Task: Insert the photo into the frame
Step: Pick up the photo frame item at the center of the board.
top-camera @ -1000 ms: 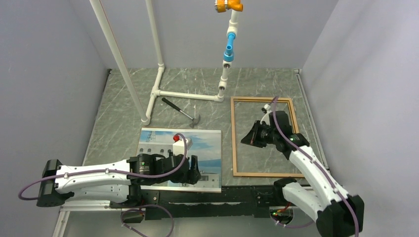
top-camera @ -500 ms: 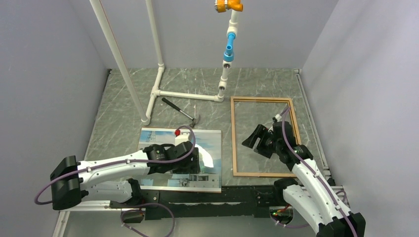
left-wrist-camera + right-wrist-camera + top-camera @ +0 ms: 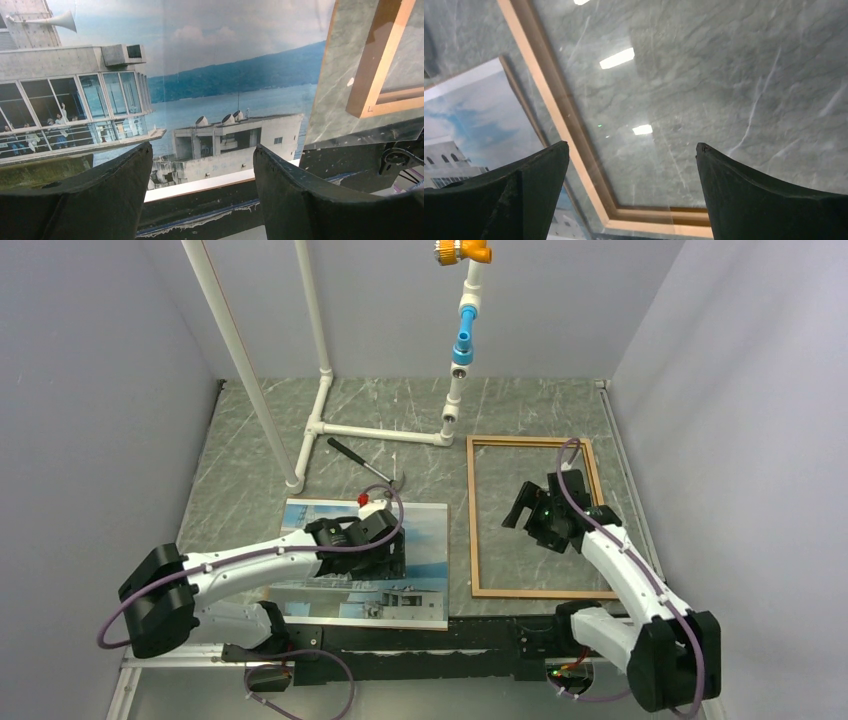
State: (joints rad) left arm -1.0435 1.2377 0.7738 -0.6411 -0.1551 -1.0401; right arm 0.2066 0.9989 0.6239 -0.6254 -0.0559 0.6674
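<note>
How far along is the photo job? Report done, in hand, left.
Done: nothing placed; the photo lies flat beside the frame, outside it. In hand: the left gripper hovers open over the photo's middle, the right gripper open over the empty frame; neither holds anything. Left: grasp the photo, carry it across, seat it inside.

A narrow strip of bare worktop [image 3: 459, 540] ran between the photo [image 3: 425, 535] and the frame [image 3: 472, 520]. The left hand [image 3: 388, 558] blocked the photo's middle; the right hand [image 3: 520, 508] hung over the frame's opening. A hammer [image 3: 365, 467] and a pipe stand [image 3: 375, 432] crowded the worktop behind the photo.
</note>
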